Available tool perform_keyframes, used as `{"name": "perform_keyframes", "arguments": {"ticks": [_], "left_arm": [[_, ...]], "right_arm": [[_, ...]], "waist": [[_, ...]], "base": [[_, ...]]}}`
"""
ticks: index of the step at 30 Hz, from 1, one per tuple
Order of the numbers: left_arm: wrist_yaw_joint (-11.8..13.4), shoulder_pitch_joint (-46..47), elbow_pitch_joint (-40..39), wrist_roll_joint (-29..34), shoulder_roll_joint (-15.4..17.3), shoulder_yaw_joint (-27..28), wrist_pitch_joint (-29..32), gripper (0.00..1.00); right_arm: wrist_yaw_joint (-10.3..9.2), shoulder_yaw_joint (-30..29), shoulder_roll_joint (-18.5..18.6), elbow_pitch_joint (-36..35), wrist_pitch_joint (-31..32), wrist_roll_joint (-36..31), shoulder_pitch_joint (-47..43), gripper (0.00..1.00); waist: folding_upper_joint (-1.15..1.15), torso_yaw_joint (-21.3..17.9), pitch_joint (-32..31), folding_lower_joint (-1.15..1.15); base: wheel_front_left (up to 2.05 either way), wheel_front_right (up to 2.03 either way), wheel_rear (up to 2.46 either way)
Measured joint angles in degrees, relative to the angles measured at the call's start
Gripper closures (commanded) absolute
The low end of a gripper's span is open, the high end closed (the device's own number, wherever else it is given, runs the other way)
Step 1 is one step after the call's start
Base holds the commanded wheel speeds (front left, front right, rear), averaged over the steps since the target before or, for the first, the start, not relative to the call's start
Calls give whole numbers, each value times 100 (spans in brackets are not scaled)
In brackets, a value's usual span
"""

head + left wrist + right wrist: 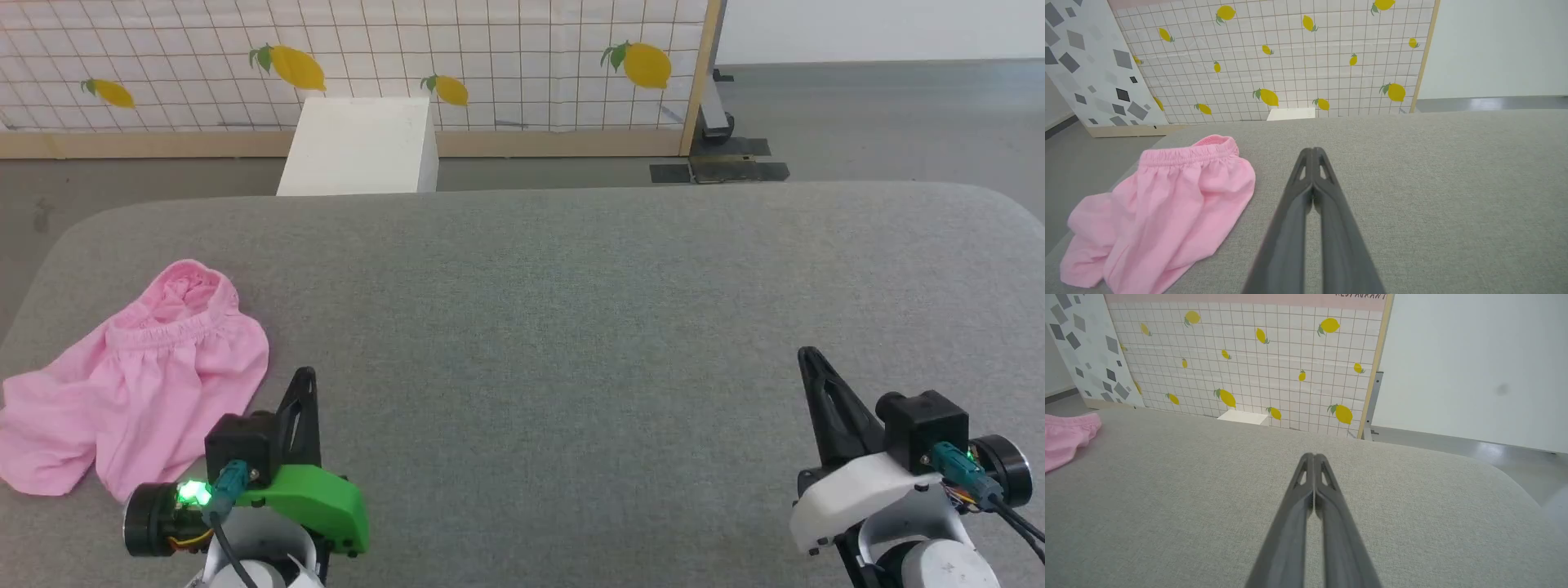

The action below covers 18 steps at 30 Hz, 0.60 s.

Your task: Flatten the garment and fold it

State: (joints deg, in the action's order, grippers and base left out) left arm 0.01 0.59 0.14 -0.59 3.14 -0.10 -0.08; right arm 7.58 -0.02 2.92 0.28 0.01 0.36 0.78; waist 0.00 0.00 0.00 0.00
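Head view, starting at the left gripper (302, 388): pinching tight on nothing, hanging high just beside the garment (155, 367), not touching it. Moving over to the right gripper (812, 367): squeezing closed too, holding nothing, sitting well apart from the cloth. Lying bunched up at the left side of the table (571, 286), with crumpled legs reaching the near left edge and the puffy waistband pointing away. Looking soft, thin and light pink, with little gathers along the stretchy band. Resting on a grey, rough, woven-looking cover with rounded corners.

Seeming to be at the very start: not yet flattening or folding anything. Next, probably needing to open the left fingers, reach over, grab an edge and drag the cloth toward the middle for spreading with both grippers.

Standing behind the table: a plain white box (359, 147) and a lemon-patterned screen (506, 49).
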Motion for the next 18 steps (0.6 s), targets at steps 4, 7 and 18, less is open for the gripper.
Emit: {"name": "perform_keyframes", "arguments": {"ticks": [4, 7, 18], "left_arm": [[0, 0, 0, 0, 0, 2, 0, 100], [0, 0, 0, 0, 0, 0, 0, 100], [0, 2, 1, -9, 1, -14, 0, 0]], "right_arm": [[0, 2, 0, 0, 0, 0, 0, 100], [0, 0, 0, 0, 0, 0, 0, 100], [0, 1, 0, 5, -1, 4, 1, 0]], "waist": [[0, 0, 0, 0], [0, 0, 0, 0], [0, 0, 1, 0]], "base": [[0, 0, 0], [0, 0, 0], [0, 0, 0]]}}
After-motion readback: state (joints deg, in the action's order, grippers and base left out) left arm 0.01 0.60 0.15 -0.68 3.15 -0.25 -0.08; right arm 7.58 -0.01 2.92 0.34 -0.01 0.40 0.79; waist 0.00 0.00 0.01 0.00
